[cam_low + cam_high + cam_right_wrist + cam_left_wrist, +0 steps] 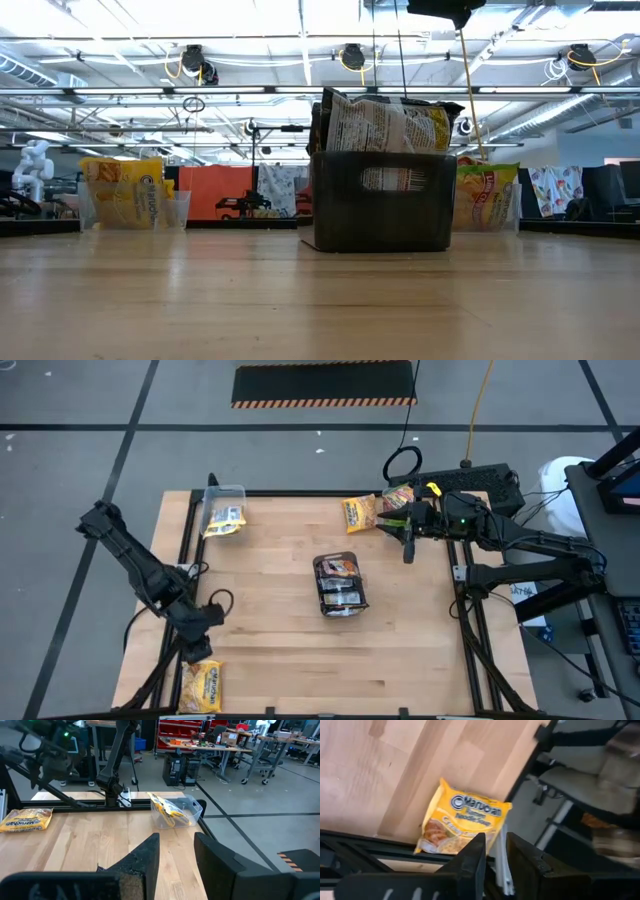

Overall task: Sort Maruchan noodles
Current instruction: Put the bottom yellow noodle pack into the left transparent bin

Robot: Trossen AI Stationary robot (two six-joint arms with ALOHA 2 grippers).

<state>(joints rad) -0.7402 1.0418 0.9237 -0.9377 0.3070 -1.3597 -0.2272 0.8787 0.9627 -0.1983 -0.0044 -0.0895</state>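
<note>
— At the table's left corner, what does the shot of your left gripper (495, 843) show?

— My two dark fingers (473, 857) stand slightly parted and hold nothing. Just beyond them a yellow Maruchan packet (462, 820) lies flat at the very edge of the wooden table (380, 765), one end over the black frame rail (365, 845). I can't tell from the overhead view whether I touch it; from my wrist it looks clear of the fingers.

— And the other arm?

— My right gripper (176, 840) waits over the opposite corner of the table, fingers partly open, nothing between them. Just beside it are an orange-yellow packet (360, 512) lying loose on the table and, nearer the corner, a clear tub holding a green-edged packet (397, 495).

— Where are the remaining noodles?

— A dark grey tray (340, 605) stands in the middle of the table with several dark packets (338, 568) upright in it, their tops above its rim. A second clear tub (222, 493) sits at the corner on my left, along the same edge as the other tub, with a yellow packet (225, 520) inside. From table height, the tray stands in front, with a tub showing on either side behind it.
</note>
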